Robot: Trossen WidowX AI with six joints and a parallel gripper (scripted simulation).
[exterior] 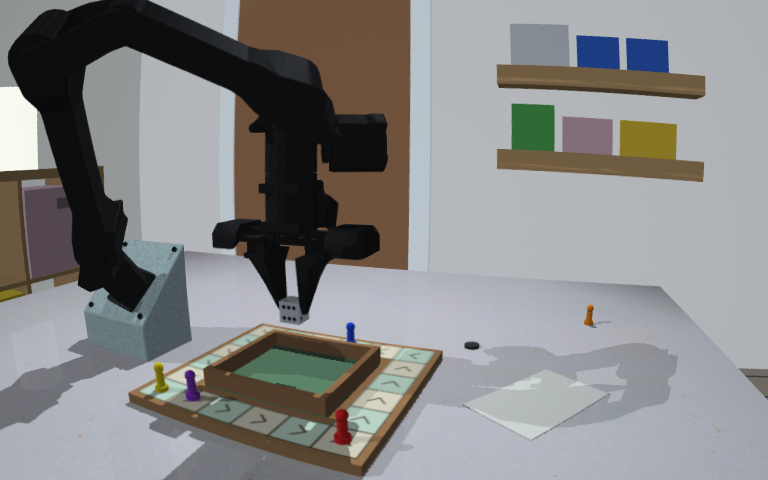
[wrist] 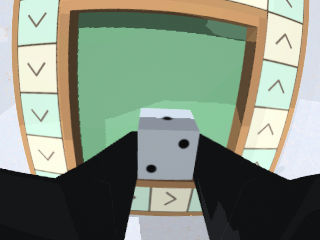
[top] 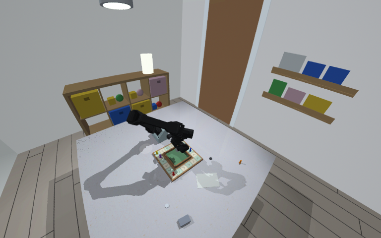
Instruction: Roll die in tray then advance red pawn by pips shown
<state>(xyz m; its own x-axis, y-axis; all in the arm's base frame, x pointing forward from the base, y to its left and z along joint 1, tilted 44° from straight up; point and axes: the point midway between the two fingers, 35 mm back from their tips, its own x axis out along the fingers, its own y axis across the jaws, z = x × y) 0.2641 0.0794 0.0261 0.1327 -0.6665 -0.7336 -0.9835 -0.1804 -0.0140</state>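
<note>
My gripper (exterior: 294,310) (wrist: 165,141) is shut on the grey die (exterior: 291,310) (wrist: 165,154) and holds it above the tray (exterior: 351,378) (wrist: 64,100). In the exterior view the die's near side shows six pips; in the wrist view one side shows two. The tray has a green floor (top: 175,155) (wrist: 160,65) and sits in the middle of the board (top: 198,159) (exterior: 404,367). The red pawn (top: 173,173) (exterior: 342,428) stands upright on the board's near corner square, where the arrow tracks meet.
A yellow pawn (top: 157,152) (exterior: 159,378), a purple pawn (top: 159,155) (exterior: 191,386) and a blue pawn (top: 190,149) (exterior: 350,332) stand on the board. Off it are an orange pawn (top: 240,161) (exterior: 589,315), a black disc (top: 210,158) (exterior: 471,345), a pale sheet (top: 207,180) (exterior: 532,407), a white disc (top: 166,205) and a grey block (top: 184,220).
</note>
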